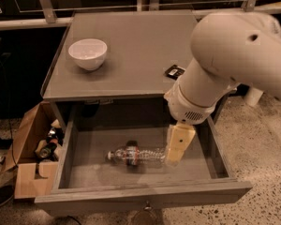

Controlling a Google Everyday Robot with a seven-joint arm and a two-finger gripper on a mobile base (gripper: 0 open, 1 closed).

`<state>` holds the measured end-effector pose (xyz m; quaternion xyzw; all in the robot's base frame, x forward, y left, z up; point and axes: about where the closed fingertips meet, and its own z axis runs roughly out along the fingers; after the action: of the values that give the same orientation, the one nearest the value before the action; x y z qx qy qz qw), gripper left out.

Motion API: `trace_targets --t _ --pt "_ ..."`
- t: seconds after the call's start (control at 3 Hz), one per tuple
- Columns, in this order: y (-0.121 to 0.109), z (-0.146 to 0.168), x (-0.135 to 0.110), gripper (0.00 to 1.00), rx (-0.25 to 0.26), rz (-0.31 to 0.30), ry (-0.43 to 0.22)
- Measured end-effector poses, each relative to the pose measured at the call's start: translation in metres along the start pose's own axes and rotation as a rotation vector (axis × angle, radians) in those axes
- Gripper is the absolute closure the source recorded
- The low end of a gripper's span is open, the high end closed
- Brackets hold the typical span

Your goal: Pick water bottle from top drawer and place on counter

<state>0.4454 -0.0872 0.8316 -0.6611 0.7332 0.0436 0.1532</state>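
A pale robot arm (234, 46) reaches from the right side of the scene down into an open grey drawer (145, 191). Its cream gripper (174, 154) hangs low inside, tip near the drawer floor. It probably sits this low because the bottle (139, 155) lies flat on its side and has to be taken from just above the floor. Whether the jaws are apart or together cannot be told, as the gripper shows only as one solid block. The bottle's wider end is touching or just beside the gripper tip, and its narrow capped end points away from the jaws, along the length of the drawer. Nothing shows the bottle gripped or lifted; it appears to rest on the drawer floor, so the pick looks not yet made. The bottle is small, clear and crinkled, with a pale cap and a reddish band around its middle. Thin plastic like this is likely to dent or roll under a squeeze. A dark thing (131, 146) lies against the bottle's middle, on the side farther from the drawer front. Above and behind the jaws, the counter (131, 41) holds a white bowl (87, 53) well away and a black packet (174, 71) nearer the arm. A cardboard box (23, 139) stands on the floor beyond the drawer's far end.
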Motion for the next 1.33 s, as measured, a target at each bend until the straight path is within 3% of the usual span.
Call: trace_targets --t 0.33,0.67,1.33 --pt "0.001 0.034 0.000 0.00 -0.023 0.023 0.014" --pt "0.001 0.037 0.000 0.00 -0.025 0.028 0.015" --pt "0.001 0.083 -0.015 0.00 -0.045 0.051 -0.032"
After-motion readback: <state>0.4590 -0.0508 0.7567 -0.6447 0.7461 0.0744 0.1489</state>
